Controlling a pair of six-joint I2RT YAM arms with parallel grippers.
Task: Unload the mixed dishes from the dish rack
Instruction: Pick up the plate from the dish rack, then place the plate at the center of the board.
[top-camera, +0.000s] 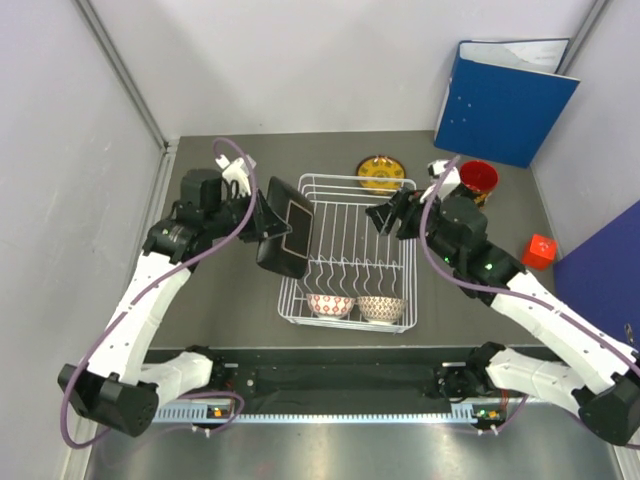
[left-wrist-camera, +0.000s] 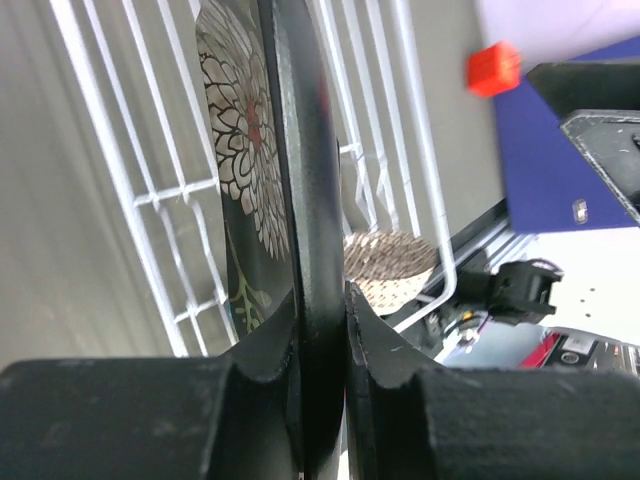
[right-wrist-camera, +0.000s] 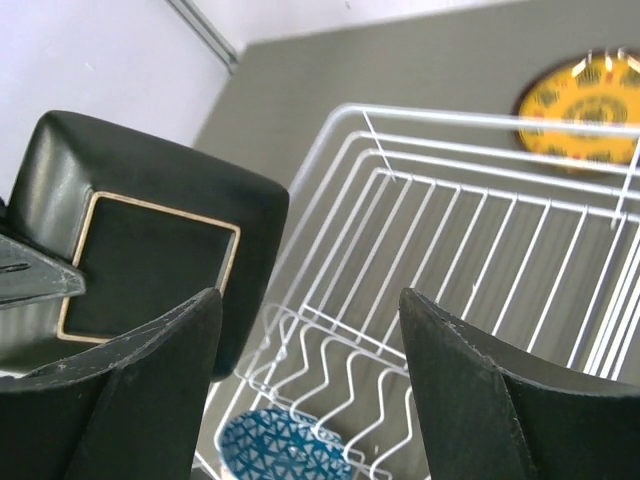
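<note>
Top external: high behind, facing down at the tabletop (top-camera: 240, 300)
Left wrist: very close, along the rim of the black plate (left-wrist-camera: 305, 200)
Right wrist: near, down into the dish rack (right-wrist-camera: 480, 118)
Shared: plate and rack

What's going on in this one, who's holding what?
The left gripper is shut on the edge of the black square plate, holding it on edge over the left rim of the white dish rack. The right gripper is open and empty above the rack's right side. Two patterned bowls sit at the rack's near end. The yellow plate and red mug are on the table outside it.
</note>
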